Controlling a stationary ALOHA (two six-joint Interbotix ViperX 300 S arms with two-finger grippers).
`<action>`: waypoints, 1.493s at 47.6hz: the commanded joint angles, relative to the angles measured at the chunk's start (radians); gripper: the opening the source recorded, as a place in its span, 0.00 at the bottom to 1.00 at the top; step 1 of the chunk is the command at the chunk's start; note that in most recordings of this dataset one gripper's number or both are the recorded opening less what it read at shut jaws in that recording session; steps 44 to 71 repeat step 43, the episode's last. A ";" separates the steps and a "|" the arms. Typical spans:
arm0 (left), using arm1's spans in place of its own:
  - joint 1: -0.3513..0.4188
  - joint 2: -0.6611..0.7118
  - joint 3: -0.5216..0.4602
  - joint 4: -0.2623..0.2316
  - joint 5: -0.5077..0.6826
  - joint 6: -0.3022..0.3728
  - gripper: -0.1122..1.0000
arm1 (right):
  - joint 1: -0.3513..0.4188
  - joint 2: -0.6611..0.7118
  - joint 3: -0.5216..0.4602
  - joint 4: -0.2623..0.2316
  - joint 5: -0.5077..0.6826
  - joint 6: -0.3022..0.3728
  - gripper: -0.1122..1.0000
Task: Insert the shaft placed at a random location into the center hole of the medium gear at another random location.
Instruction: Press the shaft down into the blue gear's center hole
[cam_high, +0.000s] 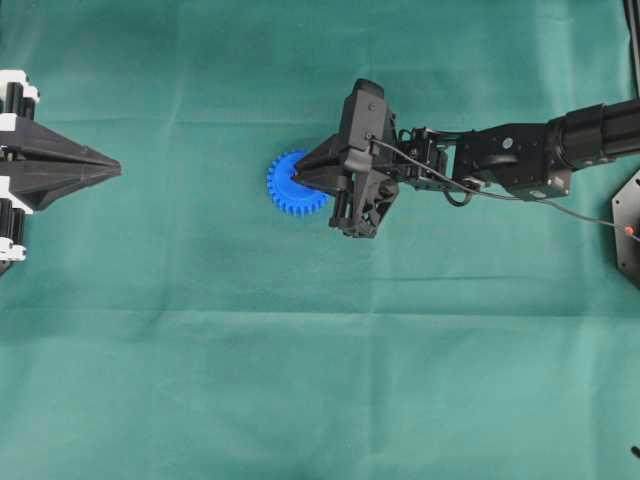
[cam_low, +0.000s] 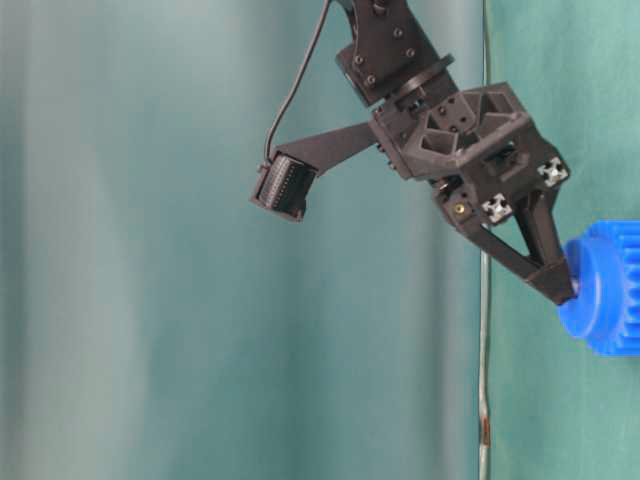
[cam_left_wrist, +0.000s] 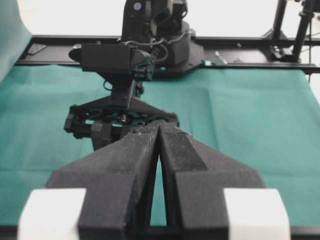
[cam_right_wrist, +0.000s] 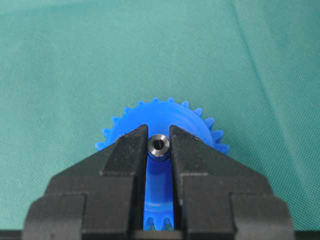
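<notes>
The medium gear (cam_high: 288, 192) is bright blue and lies flat on the green cloth near the middle. My right gripper (cam_high: 297, 178) points down over its hub, shut on the shaft (cam_right_wrist: 158, 145). The shaft is a short silvery pin seen end-on between the fingertips, right over the raised hub of the gear (cam_right_wrist: 159, 116). The center hole is hidden under the shaft and fingers. In the table-level view the right gripper's tips (cam_low: 566, 288) meet the hub of the gear (cam_low: 612, 300). My left gripper (cam_high: 115, 168) rests at the far left, shut and holding nothing (cam_left_wrist: 160, 126).
Green cloth (cam_high: 320, 380) covers the whole table. A black plate (cam_high: 626, 228) with a red dot sits at the right edge. The right arm (cam_left_wrist: 127, 60) and a black frame rail (cam_left_wrist: 250, 50) stand along the far side in the left wrist view.
</notes>
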 joint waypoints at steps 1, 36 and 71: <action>0.003 0.008 -0.023 0.003 -0.005 0.000 0.10 | 0.003 -0.015 -0.015 0.002 -0.015 0.000 0.22; 0.003 0.008 -0.025 0.003 0.005 -0.002 0.10 | 0.009 -0.075 -0.023 0.003 -0.009 -0.002 0.85; 0.003 0.008 -0.025 0.003 0.006 -0.002 0.10 | 0.009 -0.150 -0.023 -0.002 0.040 -0.009 0.85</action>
